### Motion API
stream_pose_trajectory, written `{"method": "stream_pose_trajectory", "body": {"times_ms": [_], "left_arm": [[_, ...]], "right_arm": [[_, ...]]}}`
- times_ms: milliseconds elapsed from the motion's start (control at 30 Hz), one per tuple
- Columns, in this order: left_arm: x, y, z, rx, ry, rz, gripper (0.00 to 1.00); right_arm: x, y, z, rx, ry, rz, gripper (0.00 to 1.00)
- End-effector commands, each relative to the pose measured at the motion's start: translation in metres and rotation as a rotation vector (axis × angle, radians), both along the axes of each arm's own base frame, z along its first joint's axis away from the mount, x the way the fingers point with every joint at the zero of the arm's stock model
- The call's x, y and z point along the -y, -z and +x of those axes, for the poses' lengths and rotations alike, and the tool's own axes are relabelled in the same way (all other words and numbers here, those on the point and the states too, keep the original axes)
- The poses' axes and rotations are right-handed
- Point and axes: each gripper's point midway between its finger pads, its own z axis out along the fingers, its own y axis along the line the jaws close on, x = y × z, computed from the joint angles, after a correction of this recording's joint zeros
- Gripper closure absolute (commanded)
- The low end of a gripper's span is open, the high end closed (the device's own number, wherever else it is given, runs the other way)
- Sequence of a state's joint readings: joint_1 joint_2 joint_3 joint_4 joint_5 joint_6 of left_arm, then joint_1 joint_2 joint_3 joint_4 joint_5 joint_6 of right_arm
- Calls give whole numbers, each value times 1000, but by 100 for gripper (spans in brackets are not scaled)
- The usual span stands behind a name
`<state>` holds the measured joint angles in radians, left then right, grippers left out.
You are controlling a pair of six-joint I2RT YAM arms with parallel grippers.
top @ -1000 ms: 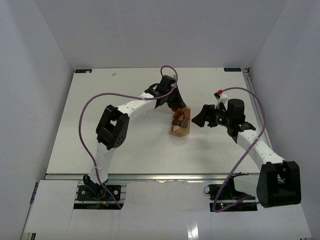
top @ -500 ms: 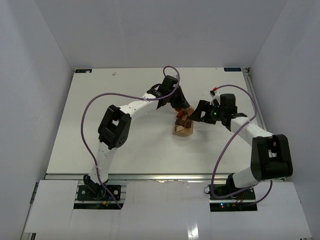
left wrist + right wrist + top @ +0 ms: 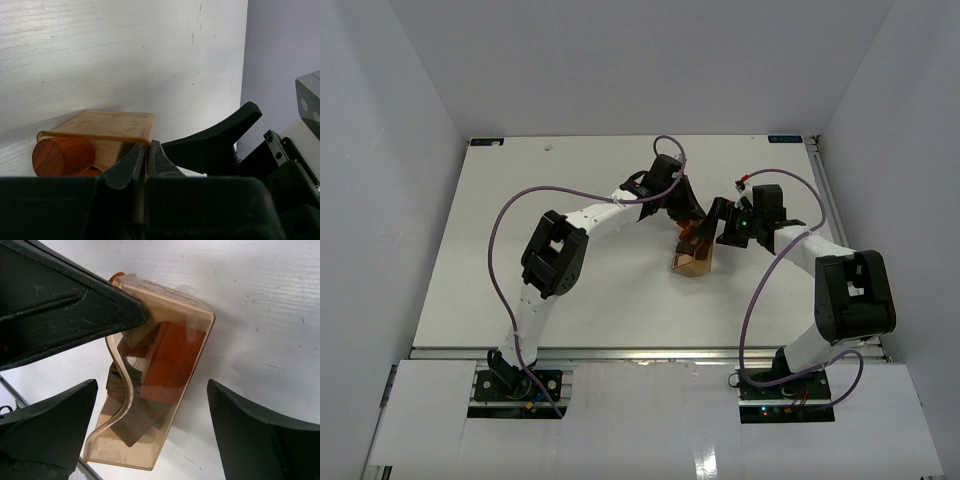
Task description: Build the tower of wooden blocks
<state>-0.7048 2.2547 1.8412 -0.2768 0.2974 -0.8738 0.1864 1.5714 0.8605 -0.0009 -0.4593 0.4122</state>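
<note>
my left gripper (image 3: 146, 150) is clamped on the rim of the clear tub (image 3: 197, 315), just right of the table's middle, with the wood blocks (image 3: 172, 357) lying inside. my right gripper (image 3: 152, 390) gapes wide around it. unpacking step, i judge: next needs a steady tip-out.

Translucent amber plastic container (image 3: 692, 263) is observed held up by its rim in the left gripper, near the centre of the white tabletop (image 3: 620, 300). Fine scuffs are noted on the tabletop. Pale grey walls (image 3: 620, 60) are seen on three sides.
</note>
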Motion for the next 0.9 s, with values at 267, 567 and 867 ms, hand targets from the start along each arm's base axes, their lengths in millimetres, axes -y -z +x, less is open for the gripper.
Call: {"method": "stream_pose_trajectory", "body": {"times_ms": [267,567,867], "left_arm": [[13,-41,6,61,11,-81,100],[10,-55,7,85,11,-87,72],[-13,-93,5,167,18,-63,26]], "right_arm": [[-3,-3,15,38,-12,-10,46],[2,-16,20,113,-27,-46,80],[22,-41,31,230,-24,-130,92]]}}
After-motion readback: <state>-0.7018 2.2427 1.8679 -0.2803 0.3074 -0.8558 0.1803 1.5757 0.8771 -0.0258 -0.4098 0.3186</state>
